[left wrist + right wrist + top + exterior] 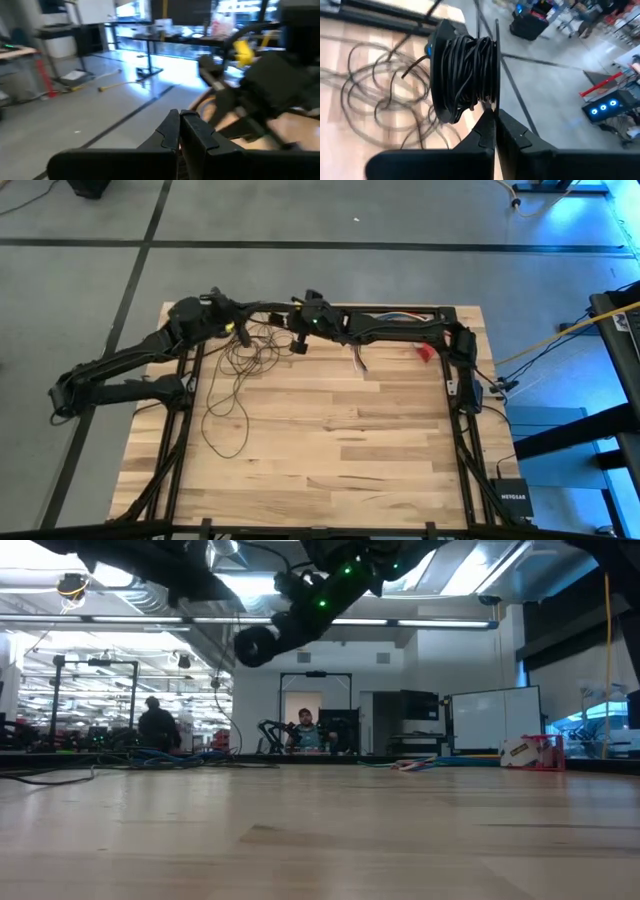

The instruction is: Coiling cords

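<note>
The cords are one thin dark wire. Part of it lies in loose loops (pixel 235 375) on the wooden table's far left, also seen in the right wrist view as loops (pixel 380 95). The other part is wound into a thick coil (pixel 465 70) held above the table. My right gripper (pixel 495 120) is shut at the coil's near edge. In the low view the coil (pixel 255 645) hangs clear of the table. My left gripper (pixel 179 125) is shut and points level over the far edge, just left of the coil. No cord shows between its fingers. My right gripper meets a thin dark edge (pixel 496 102) that runs along one side of the coil and comes out from between the shut fingertips. That edge is a flat disc, not a strand. The fingers slant down from the table's right. The coil is lifted clear, and loose wire trails from it to the table.
A short bundle of coloured wires (pixel 358 360) and a small red thing (pixel 424 352) lie at the far right. Black frame rails (pixel 462 430) run along both sides of the table. A yellow cable (pixel 560 340) crosses the floor at the right. People sit in the room behind.
</note>
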You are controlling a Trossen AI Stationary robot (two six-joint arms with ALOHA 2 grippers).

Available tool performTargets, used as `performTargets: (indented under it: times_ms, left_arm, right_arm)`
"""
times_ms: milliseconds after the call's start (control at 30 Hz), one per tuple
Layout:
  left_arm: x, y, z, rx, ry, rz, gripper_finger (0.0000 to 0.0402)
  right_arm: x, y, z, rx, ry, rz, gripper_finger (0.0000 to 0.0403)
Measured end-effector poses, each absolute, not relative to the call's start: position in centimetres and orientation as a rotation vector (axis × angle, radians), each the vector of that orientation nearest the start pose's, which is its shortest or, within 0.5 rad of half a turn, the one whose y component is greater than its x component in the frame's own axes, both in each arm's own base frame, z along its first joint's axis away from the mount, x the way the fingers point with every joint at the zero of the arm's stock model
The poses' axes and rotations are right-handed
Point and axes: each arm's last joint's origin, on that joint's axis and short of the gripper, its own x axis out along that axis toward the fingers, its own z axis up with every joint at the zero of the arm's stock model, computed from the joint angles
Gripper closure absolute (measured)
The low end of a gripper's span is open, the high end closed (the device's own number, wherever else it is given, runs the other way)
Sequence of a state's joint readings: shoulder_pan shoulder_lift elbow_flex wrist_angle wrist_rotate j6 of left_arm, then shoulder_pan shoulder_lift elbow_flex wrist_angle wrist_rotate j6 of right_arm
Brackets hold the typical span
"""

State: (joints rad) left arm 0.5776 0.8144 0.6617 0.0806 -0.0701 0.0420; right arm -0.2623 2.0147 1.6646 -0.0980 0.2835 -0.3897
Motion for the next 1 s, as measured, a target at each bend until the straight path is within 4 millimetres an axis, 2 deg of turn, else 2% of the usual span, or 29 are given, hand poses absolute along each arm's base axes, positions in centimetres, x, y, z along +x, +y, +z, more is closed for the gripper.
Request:
performTargets:
  times_ms: [333,533,733,1000]
  left_arm:
    - [20.3,9.7,29.0,0.002,0.112,0.502,0.0398]
    - [22.7,10.1,26.7,0.002,0.199,0.483,0.0398]
    - [23.5,10.5,24.7,0.037,0.327,0.502,0.0398]
    - [23.2,10.5,24.8,0.069,0.352,0.519,0.0398]
  right_arm:
    - [45.5,-13.2,27.8,-0.355,0.476,-0.487,0.0398]
    - [45.5,-13.1,27.8,-0.321,0.461,-0.457,0.0398]
    - [45.0,-13.0,28.9,-0.295,0.435,-0.438,0.0397]
    - [44.4,-12.8,29.9,-0.277,0.432,-0.424,0.0397]
